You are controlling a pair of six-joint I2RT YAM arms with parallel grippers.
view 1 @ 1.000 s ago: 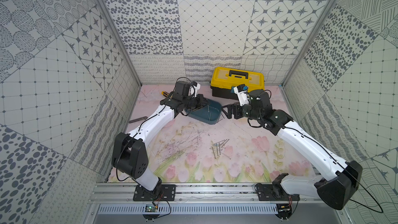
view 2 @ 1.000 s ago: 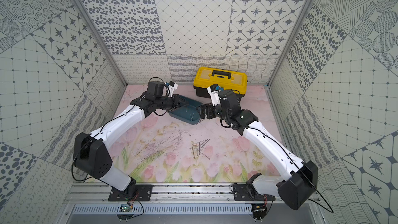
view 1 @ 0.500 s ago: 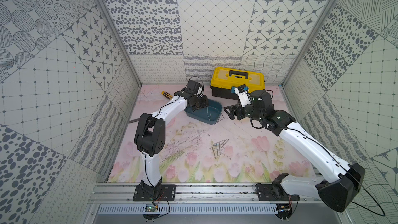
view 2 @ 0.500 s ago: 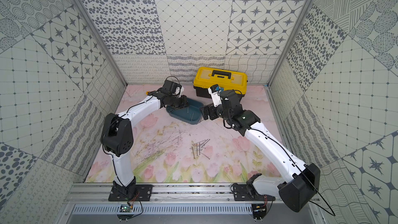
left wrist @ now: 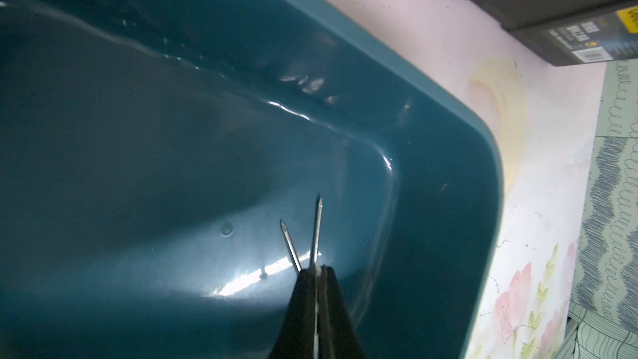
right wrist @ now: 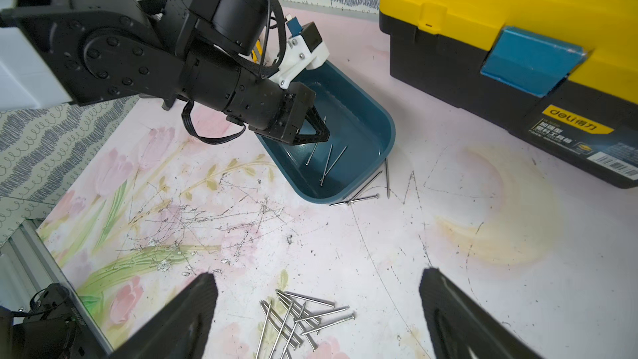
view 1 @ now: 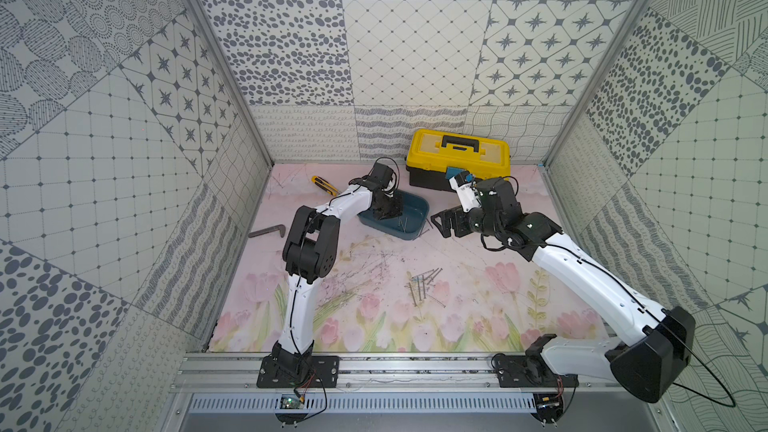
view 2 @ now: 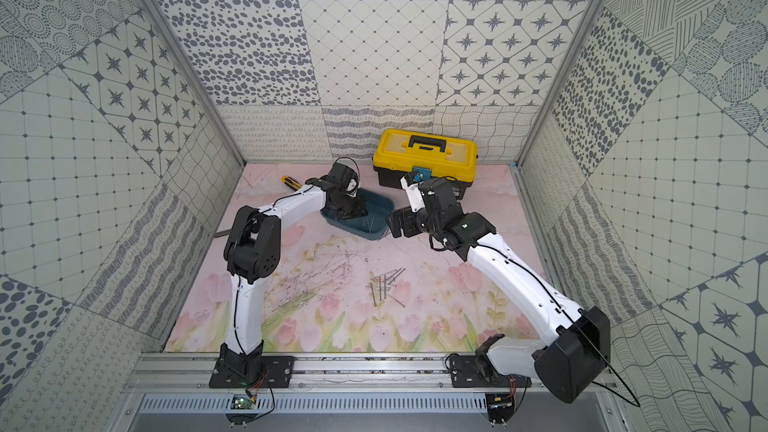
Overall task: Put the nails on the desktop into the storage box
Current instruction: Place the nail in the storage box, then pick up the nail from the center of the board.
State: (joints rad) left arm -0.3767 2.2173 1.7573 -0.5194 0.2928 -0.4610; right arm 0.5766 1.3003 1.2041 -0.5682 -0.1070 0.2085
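Observation:
The teal storage box [view 1: 409, 218] [view 2: 376, 222] sits at the back of the tulip-printed desktop [view 1: 478, 317]. My left gripper [view 1: 388, 214] [view 2: 349, 214] [right wrist: 326, 132] reaches down inside it. In the left wrist view the left gripper [left wrist: 316, 269] is shut on one nail [left wrist: 317, 229], and another lies past its tips on the box floor [left wrist: 172, 167]. Three nails [right wrist: 326, 164] lie in the box. A pile of nails [view 1: 424, 288] [view 2: 386, 284] [right wrist: 297, 319] lies mid-desktop. A few more nails [right wrist: 362, 196] lie just outside the box wall. My right gripper [view 1: 446, 222] [right wrist: 317, 274] hangs open, empty, right of the box.
A yellow-and-black toolbox [view 1: 457, 155] stands against the back wall behind the box. A yellow utility knife [view 1: 324, 184] lies at the back left. A dark L-shaped bar [view 1: 268, 231] lies by the left wall. Patterned walls close in three sides.
The left arm's elbow has swung up and in from the left wall, and its shut gripper has dropped lower into the box. The right gripper has barely shifted.

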